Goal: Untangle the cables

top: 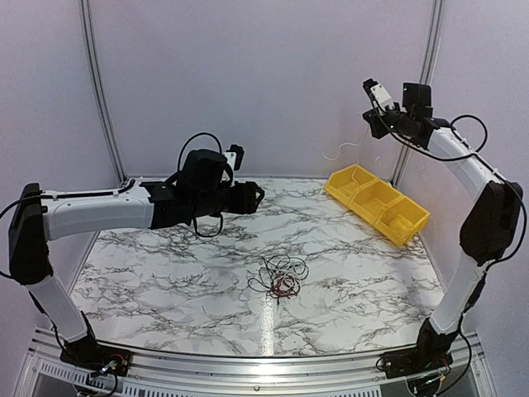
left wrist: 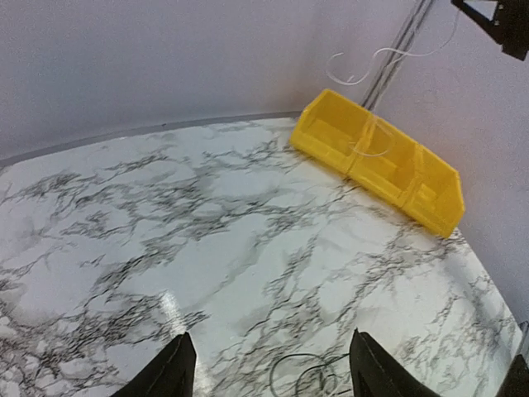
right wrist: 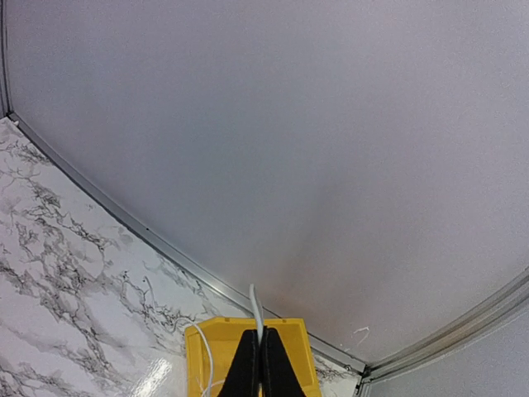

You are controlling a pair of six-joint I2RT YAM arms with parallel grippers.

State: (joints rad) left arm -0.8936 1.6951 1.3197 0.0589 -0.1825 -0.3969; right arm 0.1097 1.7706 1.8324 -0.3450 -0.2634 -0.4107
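Note:
A tangle of thin black and red cables lies on the marble table, near its middle. My left gripper is open and empty, hovering above the table behind the tangle. In the left wrist view only a few black loops show at the bottom edge, between the open gripper tips. My right gripper is raised high at the back right and shut on a thin white cable. That white cable hangs down in curls toward the yellow bin. In the right wrist view the right gripper is pinched tight on it.
A yellow three-compartment bin stands at the back right of the table, seen also in the left wrist view and below the right gripper. Pale walls with metal posts enclose the back and sides.

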